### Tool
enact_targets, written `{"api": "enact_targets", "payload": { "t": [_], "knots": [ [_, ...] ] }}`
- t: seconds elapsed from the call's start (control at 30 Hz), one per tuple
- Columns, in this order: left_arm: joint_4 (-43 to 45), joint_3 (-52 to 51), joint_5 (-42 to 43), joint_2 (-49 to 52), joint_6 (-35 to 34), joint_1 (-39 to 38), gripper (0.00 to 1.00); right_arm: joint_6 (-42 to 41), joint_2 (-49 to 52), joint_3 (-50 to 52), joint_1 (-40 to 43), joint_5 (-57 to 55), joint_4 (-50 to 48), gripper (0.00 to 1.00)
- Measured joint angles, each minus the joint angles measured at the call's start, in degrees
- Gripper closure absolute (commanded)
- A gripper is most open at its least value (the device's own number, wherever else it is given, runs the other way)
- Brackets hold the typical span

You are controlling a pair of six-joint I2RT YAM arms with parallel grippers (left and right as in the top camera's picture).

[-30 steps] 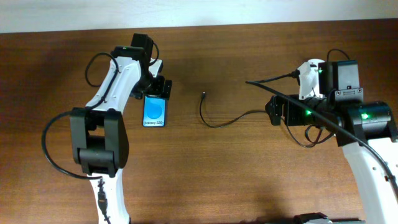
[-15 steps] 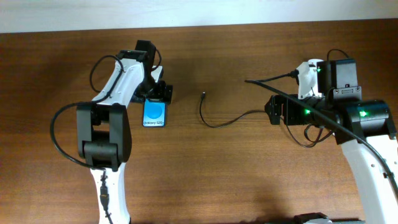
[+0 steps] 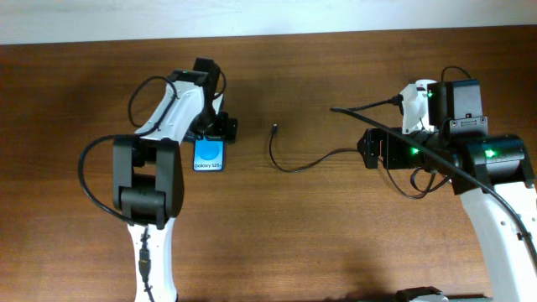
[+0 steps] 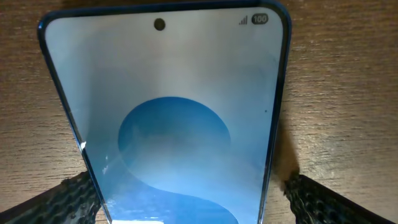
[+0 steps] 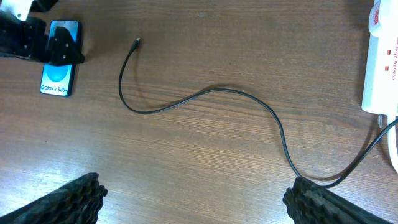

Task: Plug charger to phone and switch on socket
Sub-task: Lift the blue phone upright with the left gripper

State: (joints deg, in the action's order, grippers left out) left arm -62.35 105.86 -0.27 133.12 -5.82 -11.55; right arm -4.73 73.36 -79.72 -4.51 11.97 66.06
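Left wrist view, closest in: the left gripper (image 4: 189,190) has its two dark fingers (image 4: 78,196) spread wide either side of the phone (image 4: 168,124). The phone lies flat and screen up between them. One finger sits close against the near edge, and there's a sliver of table (image 4: 348,93) between the other finger and the glass, so I'd say it straddles the phone without clamping it yet. Over the last second that arm has swung its elbow inward and brought the wrist down over the phone's far end. The phone itself hasn't budged from its spot left of centre. That looks like setting up to pin or lift the phone for plugging. Further out, the charger (image 3: 294,165) hasn't moved. Its plug tip (image 3: 274,128) lies loose on the wood, apart from the phone on its left, and nothing holds it. Beyond that the right gripper (image 5: 193,193) hangs high, fingers fully apart and empty, where it was. At the far edge sits the socket (image 5: 380,68), and I can't tell from here how its switches are set.
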Motion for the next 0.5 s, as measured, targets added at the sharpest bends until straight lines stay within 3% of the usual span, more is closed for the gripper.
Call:
{"api": "enact_targets", "payload": {
  "t": [0.3,0.43,0.5],
  "knots": [
    [-1.1,0.0,-0.4,0.1,-5.3,-1.2,0.1,0.0,0.0,0.0,0.0,0.0,0.4,0.02],
    [-1.1,0.0,-0.4,0.1,-8.5,-1.2,0.0,0.0,0.0,0.0,0.0,0.0,0.5,0.02],
    [-0.7,0.0,-0.4,0.1,-10.1,-1.2,0.01,0.0,0.0,0.0,0.0,0.0,0.6,0.02]
  ]
}}
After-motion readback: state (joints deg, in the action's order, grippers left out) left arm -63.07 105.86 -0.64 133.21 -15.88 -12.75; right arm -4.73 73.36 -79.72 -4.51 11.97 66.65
